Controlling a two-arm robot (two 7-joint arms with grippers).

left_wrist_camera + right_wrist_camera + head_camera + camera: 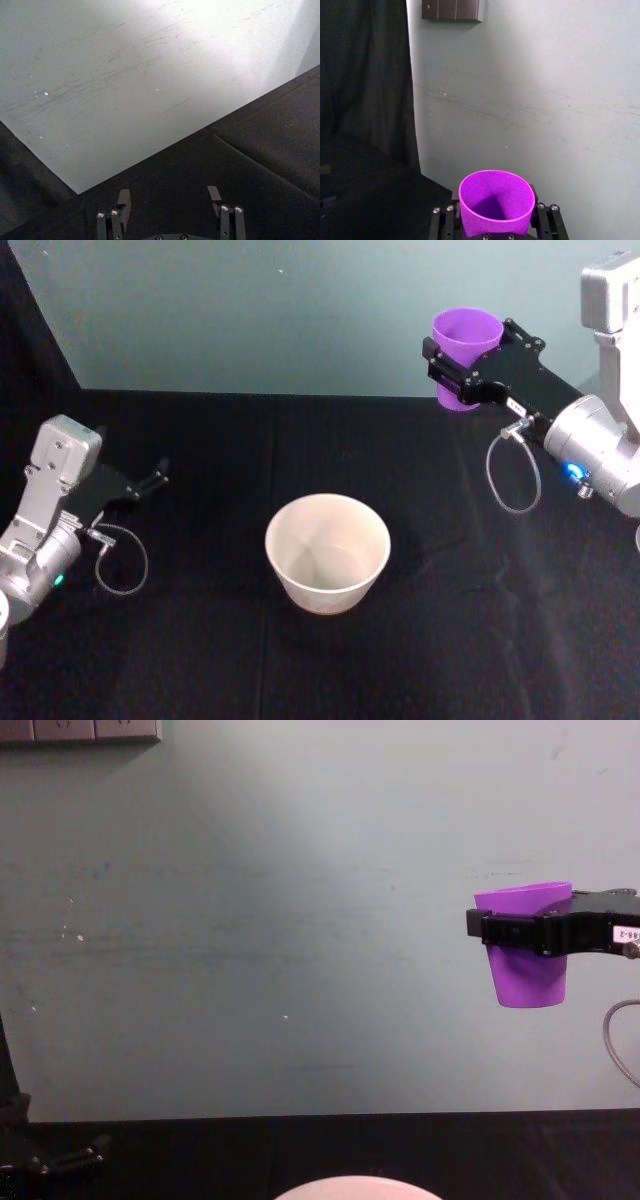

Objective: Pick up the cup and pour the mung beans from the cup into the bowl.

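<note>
My right gripper (452, 372) is shut on the purple cup (465, 348) and holds it upright, high above the table at the back right. From the chest, the cup (524, 958) hangs well above table level in the gripper (505, 928). In the right wrist view I look into the cup (494, 202); its inside looks purple, and I see no mung beans. The pale bowl (327, 550) stands on the black cloth at the middle front, to the left of and nearer than the cup; its rim (357, 1187) peeks in from below. My left gripper (152, 480) rests open at the left (170, 199).
A black cloth (200, 640) covers the table, with a pale wall (250, 310) behind it. A dark curtain (365, 85) hangs at the side of the wall. Loose cable loops hang from both wrists.
</note>
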